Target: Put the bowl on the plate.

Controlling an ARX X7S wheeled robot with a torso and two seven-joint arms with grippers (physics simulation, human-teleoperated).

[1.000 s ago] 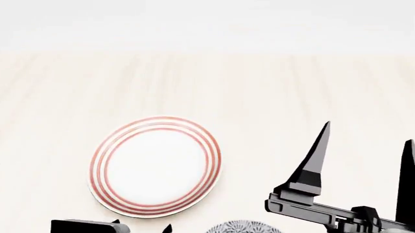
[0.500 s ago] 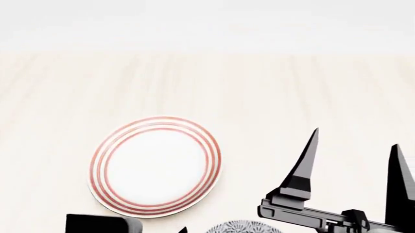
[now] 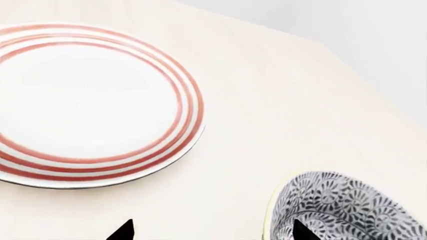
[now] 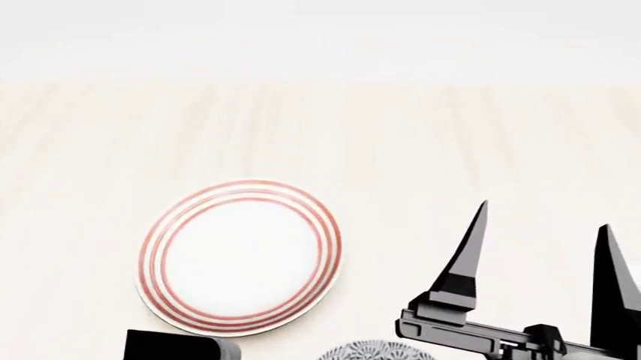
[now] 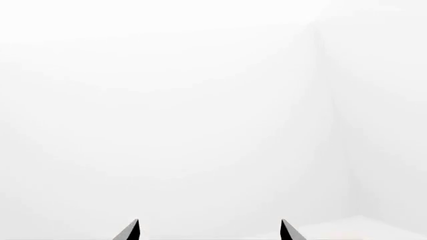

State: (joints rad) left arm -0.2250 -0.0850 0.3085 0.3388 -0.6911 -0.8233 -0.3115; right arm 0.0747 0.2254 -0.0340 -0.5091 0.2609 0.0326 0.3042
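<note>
bowl (image 3: 347, 210) sits on table (image 4: 421, 135) beside plate (image 3: 87, 100), both end effectors, l (image 3: 210, 231) & r (image 4: 541, 247), spread apart, gripping nothing.

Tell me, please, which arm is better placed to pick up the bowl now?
Probably the left. In its wrist view the left gripper is open, with one fingertip over the bowl and the plate close beside. The right gripper is also open, but its fingers point up and its camera sees only blank white.
</note>
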